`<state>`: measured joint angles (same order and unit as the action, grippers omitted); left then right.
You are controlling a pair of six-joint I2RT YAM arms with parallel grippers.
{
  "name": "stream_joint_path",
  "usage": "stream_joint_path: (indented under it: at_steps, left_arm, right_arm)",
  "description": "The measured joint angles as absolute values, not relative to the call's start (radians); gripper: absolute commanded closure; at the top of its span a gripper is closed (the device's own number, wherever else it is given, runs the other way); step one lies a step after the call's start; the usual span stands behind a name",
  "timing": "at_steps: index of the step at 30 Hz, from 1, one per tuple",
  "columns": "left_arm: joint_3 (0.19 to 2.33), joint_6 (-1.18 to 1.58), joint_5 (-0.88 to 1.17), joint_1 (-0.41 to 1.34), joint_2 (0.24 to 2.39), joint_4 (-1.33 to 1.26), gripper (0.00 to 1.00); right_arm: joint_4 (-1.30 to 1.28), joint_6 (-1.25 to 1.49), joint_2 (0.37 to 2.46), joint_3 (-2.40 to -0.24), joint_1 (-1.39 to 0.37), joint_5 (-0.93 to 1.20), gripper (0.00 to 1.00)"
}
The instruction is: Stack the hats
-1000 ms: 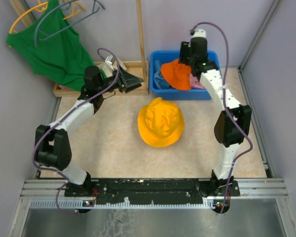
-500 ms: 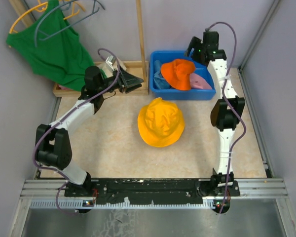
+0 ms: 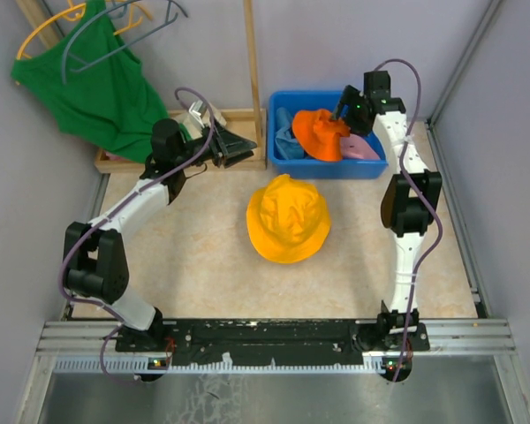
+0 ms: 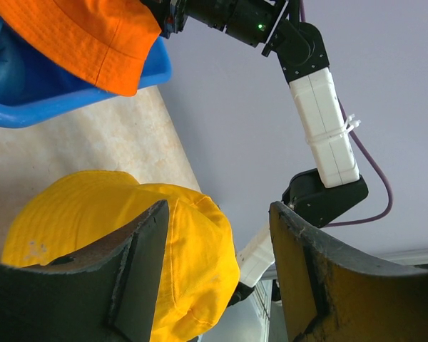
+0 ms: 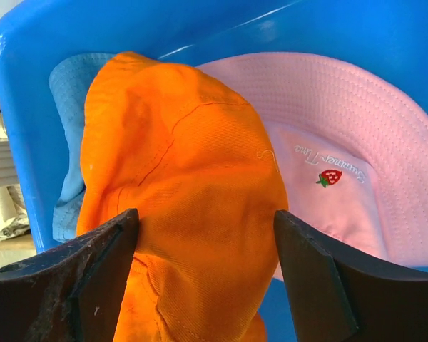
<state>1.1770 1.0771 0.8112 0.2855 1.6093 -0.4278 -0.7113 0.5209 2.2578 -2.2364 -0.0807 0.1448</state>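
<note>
- The right hand is reaching into the blue bin — its fingers are standing wide on both sides of the bright orange hat.
- The pink hat and the light blue hat are lying in the bin too.
- The yellow-orange hat is sitting on the surface, in the middle.
- The left hand is hanging spread wide, holding nothing.

orange hat mostly covers blue hat.

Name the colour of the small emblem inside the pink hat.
Red strawberry with green leaves, on the pink hat; best in the right wrist view.
</note>
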Motion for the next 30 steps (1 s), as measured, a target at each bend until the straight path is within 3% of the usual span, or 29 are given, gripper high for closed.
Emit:
stream_joint_path:
  at_steps: [5,9,14,30]
  left_arm:
    - [1.161,1.077,0.811,0.286,1.609,-0.429,0.36]
    - [1.156,1.077,0.811,0.286,1.609,-0.427,0.36]
    - [1.150,1.077,0.811,0.281,1.608,-0.427,0.36]
    - [1.159,1.073,0.809,0.273,1.608,-0.414,0.35]
  right_arm:
    - [-0.711,0.528,2.258,-2.236,-0.076,0.150,0.54]
    - [-0.712,0.540,2.258,-2.237,-0.076,0.164,0.67]
    - [-0.731,0.547,2.258,-2.273,-0.076,0.186,0.99]
    - [-0.815,0.508,2.224,-2.516,-0.076,0.195,1.00]
